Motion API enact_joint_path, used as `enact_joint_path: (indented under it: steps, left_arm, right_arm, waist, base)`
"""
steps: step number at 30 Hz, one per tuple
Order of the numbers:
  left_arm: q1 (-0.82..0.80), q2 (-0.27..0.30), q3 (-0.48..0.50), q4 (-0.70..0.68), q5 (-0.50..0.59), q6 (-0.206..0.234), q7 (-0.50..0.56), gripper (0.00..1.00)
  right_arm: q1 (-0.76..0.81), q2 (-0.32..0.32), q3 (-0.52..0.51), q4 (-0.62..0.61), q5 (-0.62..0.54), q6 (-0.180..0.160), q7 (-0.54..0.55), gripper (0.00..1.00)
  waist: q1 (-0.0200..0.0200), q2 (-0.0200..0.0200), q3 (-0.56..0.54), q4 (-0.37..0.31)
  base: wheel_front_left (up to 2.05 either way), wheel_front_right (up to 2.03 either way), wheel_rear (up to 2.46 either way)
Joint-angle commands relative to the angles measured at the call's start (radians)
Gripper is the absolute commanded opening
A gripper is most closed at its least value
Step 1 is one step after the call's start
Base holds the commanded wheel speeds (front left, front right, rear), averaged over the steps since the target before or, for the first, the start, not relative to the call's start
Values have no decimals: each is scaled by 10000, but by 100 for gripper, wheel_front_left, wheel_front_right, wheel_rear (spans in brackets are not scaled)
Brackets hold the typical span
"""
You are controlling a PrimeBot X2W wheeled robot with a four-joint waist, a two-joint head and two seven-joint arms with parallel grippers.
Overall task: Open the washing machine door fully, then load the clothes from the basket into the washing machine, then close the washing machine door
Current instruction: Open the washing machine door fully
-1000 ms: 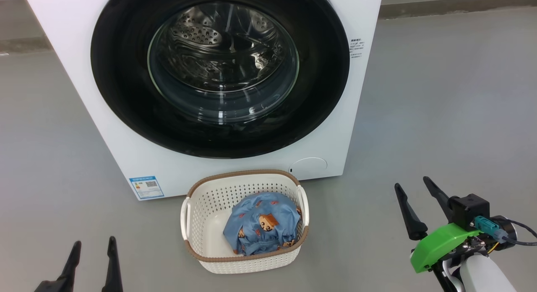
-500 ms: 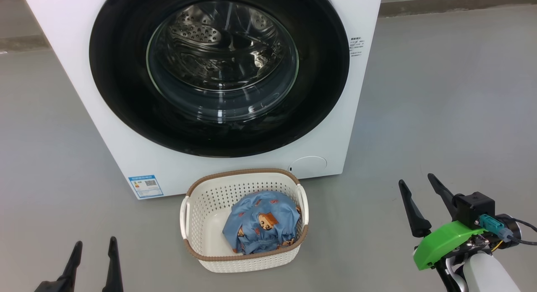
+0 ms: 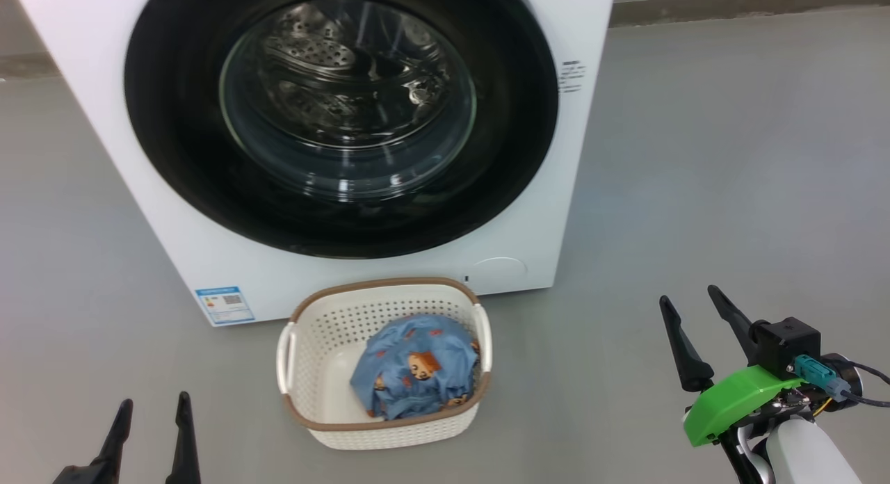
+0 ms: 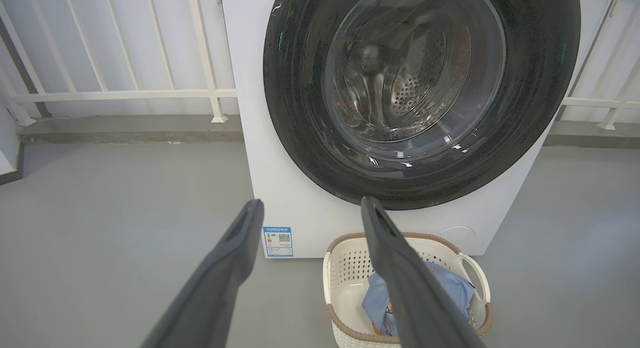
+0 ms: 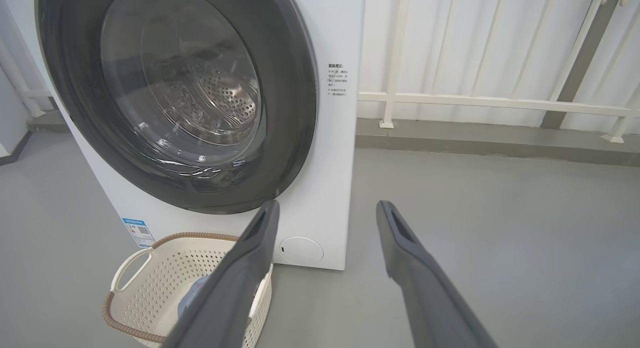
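Sticker (image 3: 224, 304) writing on washing machine (image 3: 584, 25) is illegible; left gripper (image 3: 155, 399), right gripper (image 3: 688, 294) gape.

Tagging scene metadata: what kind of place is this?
Likely a balcony or utility laundry corner: a front-loading washing machine on bare grey floor, a white railing behind it, a basket of clothes in front.

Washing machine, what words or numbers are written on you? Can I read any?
Blue sticker, low on the washing machine front: print and a square code, too small to read.
Small dark print, on the front beside the washing machine door: blurred, cannot be read.
No text can be quoted.
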Motion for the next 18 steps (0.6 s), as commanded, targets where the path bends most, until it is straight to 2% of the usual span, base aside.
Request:
enact_joint_path:
  steps: [1,11,18]
  left_arm:
    - [-325,204,369,-273,105,-100,-122,100]
    - [-385,141,603,-452,174,-98,-122,100]
    - [-318,57,689,-772,420,-160,-122,100]
  right_arm:
    - [-108,-88,144,-261,-184,16,-128,100]
    - [-81,-68,78,-374,-171,16,-128,100]
    - [-61,-91,89,-578,-75,16,-128,100]
  waist:
    - [0,-1,5,5]
    - [0,-1,34,28]
    - [0,-1,91,32]
  base:
    - [110,110,-221]
    - [122,119,-242]
    - [77,77,-153]
